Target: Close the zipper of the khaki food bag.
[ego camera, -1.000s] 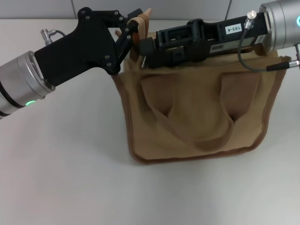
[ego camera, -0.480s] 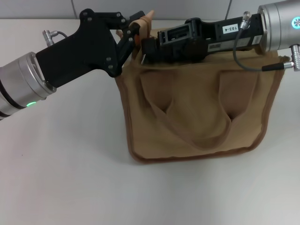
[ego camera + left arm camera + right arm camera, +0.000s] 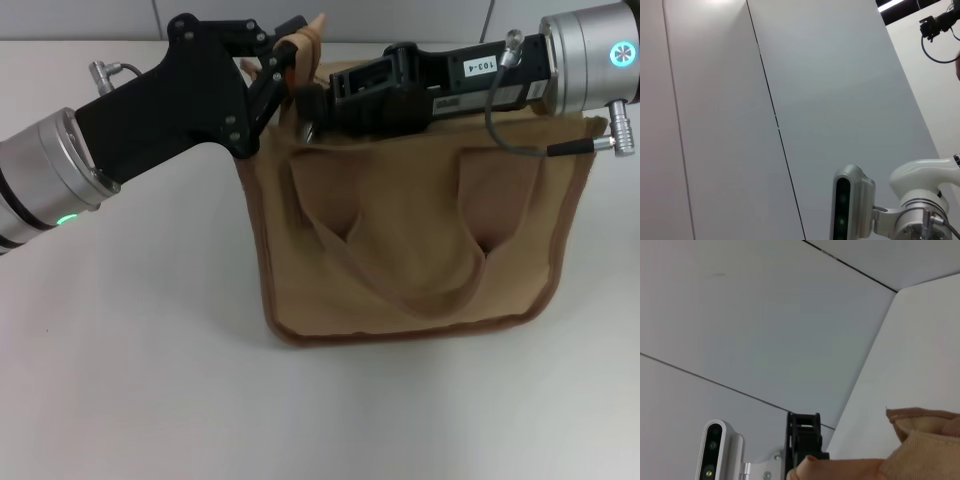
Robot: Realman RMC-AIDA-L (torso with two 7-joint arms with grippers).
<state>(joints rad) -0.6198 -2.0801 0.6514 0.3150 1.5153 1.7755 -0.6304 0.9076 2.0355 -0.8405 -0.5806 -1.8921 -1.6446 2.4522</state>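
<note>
We are seeing the khaki food bag (image 3: 420, 250) as matt woven canvas, with darker cloth piping. The left gripper (image 3: 283, 62) and right gripper (image 3: 312, 103) are showing matt black plastic, their wrist cuffs looking like brushed silver metal. The table (image 3: 130, 380) is looking smooth, matt white.

The head camera looks forward and down from above onto the white table (image 3: 130, 380), close enough that the khaki food bag (image 3: 420, 230) fills the frame from centre to 3 o'clock. Both arms enter from 9 and 2 o'clock.

The left wrist camera faces up and away from the table, toward the panelled wall (image 3: 740, 125) and the right arm's wrist camera at 5 o'clock.

The right wrist camera also tilts upward at the wall, catching the bag's edge (image 3: 920, 440) at 5 o'clock, the part shared with the head view.
</note>
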